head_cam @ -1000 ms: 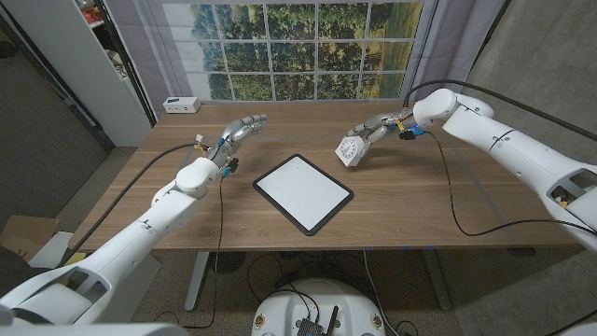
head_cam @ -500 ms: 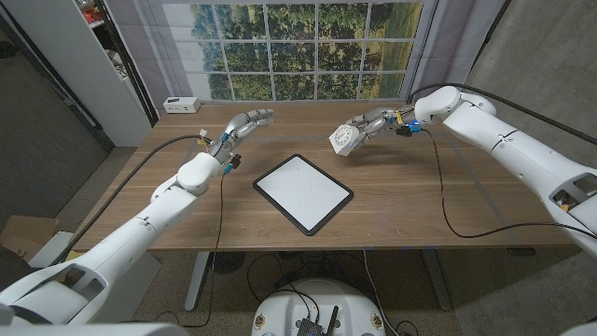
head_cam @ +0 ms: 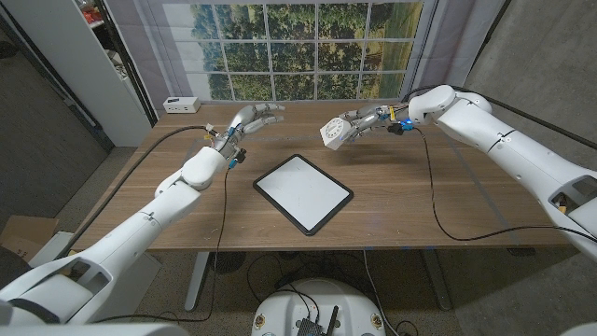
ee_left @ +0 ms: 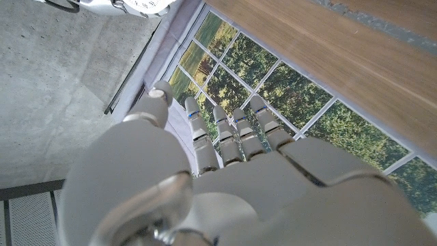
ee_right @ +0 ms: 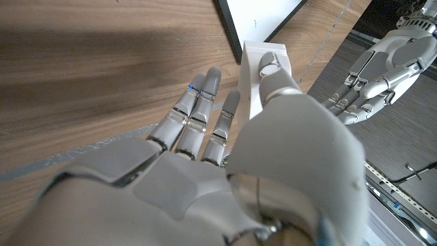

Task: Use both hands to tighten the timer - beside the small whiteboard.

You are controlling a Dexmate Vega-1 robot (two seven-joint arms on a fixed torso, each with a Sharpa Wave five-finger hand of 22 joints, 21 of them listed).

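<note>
Timer (head_cam: 332,132) higher, seemingly leftward, in right hand (head_cam: 364,121).

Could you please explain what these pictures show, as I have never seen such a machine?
This is a robot with two arms, each ending in a hand with fingers, standing at a wooden table. The wide picture comes from a camera on its head, looking down. The other two come from cameras on its wrists, looking along the palm of each hand, so they appear turned. On the table lies a small whiteboard, and at the far edge a small white box. The right hand holds a white timer lifted above the table; its own wrist view shows the timer pinched by the fingers. The left hand is open, holding nothing, fingers spread toward the timer. Behind is a window picture of trees.
</note>
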